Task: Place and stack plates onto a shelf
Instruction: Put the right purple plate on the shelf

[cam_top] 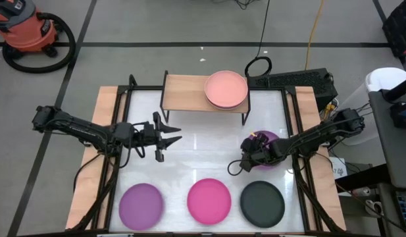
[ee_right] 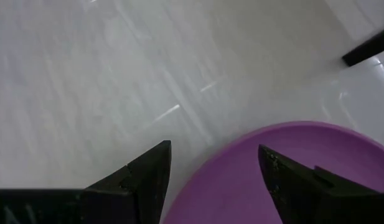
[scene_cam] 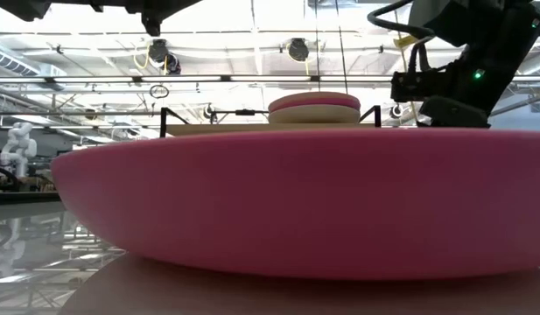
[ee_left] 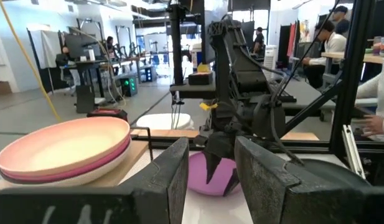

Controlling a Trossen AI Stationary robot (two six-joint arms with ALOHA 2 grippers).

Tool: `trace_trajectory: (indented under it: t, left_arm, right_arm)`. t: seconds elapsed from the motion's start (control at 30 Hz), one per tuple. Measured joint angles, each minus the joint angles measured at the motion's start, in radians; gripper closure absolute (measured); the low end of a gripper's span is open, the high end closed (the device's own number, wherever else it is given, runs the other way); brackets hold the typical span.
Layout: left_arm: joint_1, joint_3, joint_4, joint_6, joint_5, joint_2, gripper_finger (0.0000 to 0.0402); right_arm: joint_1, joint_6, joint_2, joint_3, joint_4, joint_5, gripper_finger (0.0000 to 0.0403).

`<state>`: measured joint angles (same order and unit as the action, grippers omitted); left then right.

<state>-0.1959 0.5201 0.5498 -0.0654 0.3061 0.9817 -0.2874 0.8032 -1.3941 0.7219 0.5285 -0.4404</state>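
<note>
A: Right gripper [cam_top: 250, 157] sits low over the purple plate [cam_top: 267, 148] just in front of the shelf [cam_top: 189, 92], fingers spread with the rim between them, not clamped yet. Left gripper [cam_top: 171, 133] hangs open mid-table, holding nothing.

B: Overhead only shows the salmon plate [cam_top: 226, 89] topping the shelf's right end; the left wrist cam shows more plates [ee_left: 70, 163] under it. The shelf runs left-right. Three plates [cam_top: 208, 201] line the near edge.

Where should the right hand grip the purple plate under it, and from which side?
Likely its rim on the side toward the table's middle. The purple plate lies flat on the table, so only its raised edge offers a hold. The right hand is open above that edge; one finger inside, one outside.
</note>
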Motion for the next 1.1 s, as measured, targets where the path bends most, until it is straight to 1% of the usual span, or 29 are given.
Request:
trace_trajectory:
  t: [0.1,0.2,0.33,0.53,0.73,0.9,1.1]
  left_arm:
    - [-0.009,0.000,-0.005,0.007,0.000,0.000,0.0266]
    - [-0.021,0.000,-0.010,0.043,0.000,0.000,0.0266]
    - [-0.031,0.000,-0.010,0.048,0.000,0.000,0.0266]
    - [-0.043,0.000,-0.010,0.053,0.000,0.000,0.0266]
    - [-0.064,0.000,-0.017,0.071,0.000,0.000,0.0266]
    - [-0.081,0.000,-0.017,0.071,0.000,0.000,0.0266]
    - [-0.081,0.000,-0.017,0.071,0.000,0.000,0.0266]
  right_arm:
    - [-0.001,0.011,0.000,0.000,0.003,0.000,0.0179]
    - [-0.001,0.070,0.000,0.000,0.038,0.000,0.0179]
    - [0.005,0.128,0.000,0.000,0.095,0.000,0.0179]
    - [0.005,0.158,0.000,0.000,0.098,0.001,0.0179]
    - [0.004,0.189,0.000,-0.002,0.088,0.048,0.0179]
    - [0.004,0.211,0.000,-0.070,0.023,0.058,0.0179]
    - [0.018,0.258,0.005,-0.137,-0.002,0.106,0.0186]
